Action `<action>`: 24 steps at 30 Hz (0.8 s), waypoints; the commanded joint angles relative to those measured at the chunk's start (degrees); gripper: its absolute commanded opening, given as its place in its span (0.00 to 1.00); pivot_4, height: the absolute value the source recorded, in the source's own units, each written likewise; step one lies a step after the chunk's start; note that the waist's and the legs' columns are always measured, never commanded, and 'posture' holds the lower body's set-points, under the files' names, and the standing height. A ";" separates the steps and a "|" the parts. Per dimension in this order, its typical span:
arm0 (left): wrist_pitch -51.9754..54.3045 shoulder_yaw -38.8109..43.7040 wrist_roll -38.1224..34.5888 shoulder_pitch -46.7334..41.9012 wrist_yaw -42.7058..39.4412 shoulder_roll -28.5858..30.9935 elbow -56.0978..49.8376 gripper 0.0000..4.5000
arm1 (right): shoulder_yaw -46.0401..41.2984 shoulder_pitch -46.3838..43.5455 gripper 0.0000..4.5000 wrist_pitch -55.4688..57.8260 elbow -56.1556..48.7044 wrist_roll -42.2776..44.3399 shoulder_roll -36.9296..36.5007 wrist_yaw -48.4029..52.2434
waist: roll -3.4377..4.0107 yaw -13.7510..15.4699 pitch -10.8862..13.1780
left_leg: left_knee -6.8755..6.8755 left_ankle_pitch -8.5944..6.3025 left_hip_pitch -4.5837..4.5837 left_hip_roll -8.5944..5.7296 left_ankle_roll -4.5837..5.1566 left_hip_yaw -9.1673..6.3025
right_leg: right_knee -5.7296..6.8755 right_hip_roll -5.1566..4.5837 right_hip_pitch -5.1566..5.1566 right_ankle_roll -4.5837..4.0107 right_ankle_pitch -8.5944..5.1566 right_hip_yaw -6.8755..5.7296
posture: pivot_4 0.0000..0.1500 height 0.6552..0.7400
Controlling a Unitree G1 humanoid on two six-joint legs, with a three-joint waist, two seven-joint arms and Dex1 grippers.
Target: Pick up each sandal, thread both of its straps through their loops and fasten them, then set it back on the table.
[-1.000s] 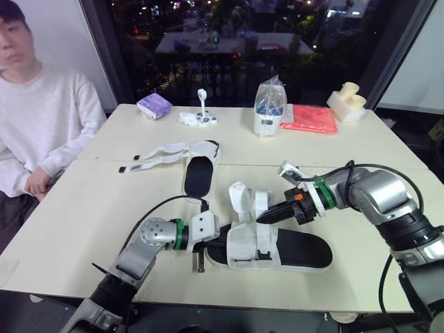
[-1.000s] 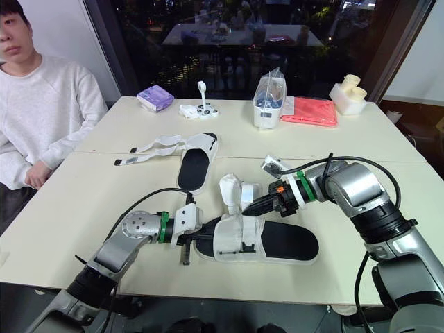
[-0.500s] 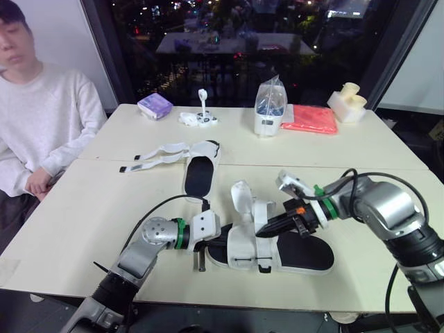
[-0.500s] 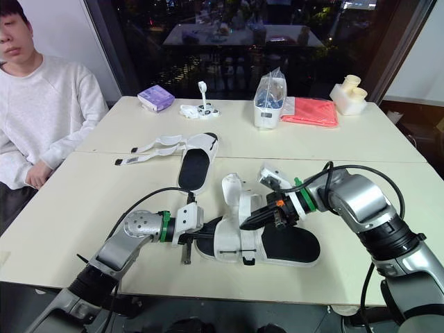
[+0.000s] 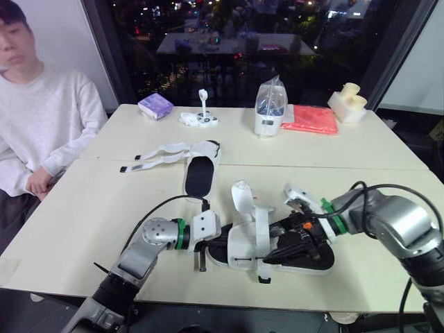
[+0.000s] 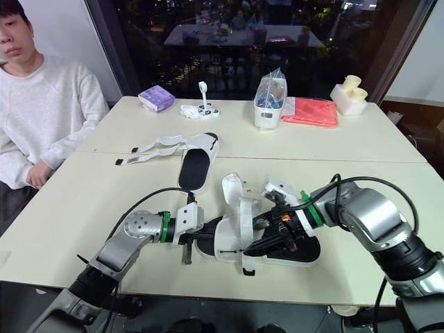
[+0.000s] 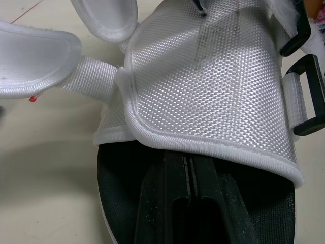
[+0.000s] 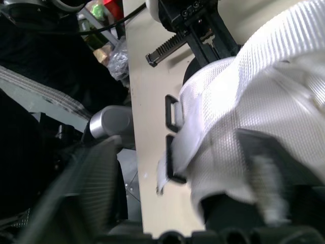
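Note:
The near sandal (image 5: 244,251), white woven upper on a black sole, lies at the table's front middle. My left gripper (image 5: 215,241) is shut over the black sole's toe end, its tips under the edge (image 7: 127,178) of the upper. One strap (image 5: 263,239) lies draped over the upper, its tip hanging past the front side; the other strap (image 5: 241,196) stands up behind it. My right gripper (image 5: 283,248) is low over the sole just right of the upper, open, its fingers (image 8: 264,173) spread on either side of the woven upper. The second sandal (image 5: 198,172) lies farther back, its straps spread out to the left.
A person (image 5: 41,118) sits at the table's left side. Along the far edge stand a purple tissue pack (image 5: 154,105), a small white holder (image 5: 200,116), a white container in a plastic bag (image 5: 269,107), a red cloth (image 5: 310,118) and a white block (image 5: 347,101).
My right gripper has gone down and toward me over the sandal and opened. The strap it carried now lies over the upper. The left gripper stayed shut.

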 commanded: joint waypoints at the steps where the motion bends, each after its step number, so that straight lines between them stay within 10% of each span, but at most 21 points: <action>1: 0.48 -2.07 1.13 1.01 -0.12 -0.30 0.71 0.00 | -8.82 3.70 1.00 5.24 -5.33 6.56 -4.49 -0.37 | 0.00 0.05 0.00 | 0.00 0.00 0.00 0.00 0.00 -0.01 | -0.01 -0.02 0.01 0.00 0.00 -0.01 | 1.00 1.00; 13: -0.98 -2.88 1.21 0.07 -1.02 -0.88 2.44 0.00 | -21.47 24.23 1.00 15.30 -9.61 17.52 3.53 -16.53 | -0.02 0.08 -0.02 | -0.01 -0.05 0.09 0.00 0.04 -0.09 | -0.10 -0.13 0.17 0.00 0.00 -0.03 | 1.00 1.00; 24: -1.77 -3.31 1.63 -0.73 -1.58 -0.96 3.33 0.00 | -20.09 23.75 1.00 16.96 -9.69 21.40 14.47 -28.27 | 0.00 -0.11 -0.04 | -0.01 -0.05 0.10 0.00 0.07 -0.08 | -0.07 -0.04 0.16 0.00 0.00 -0.02 | 1.00 1.00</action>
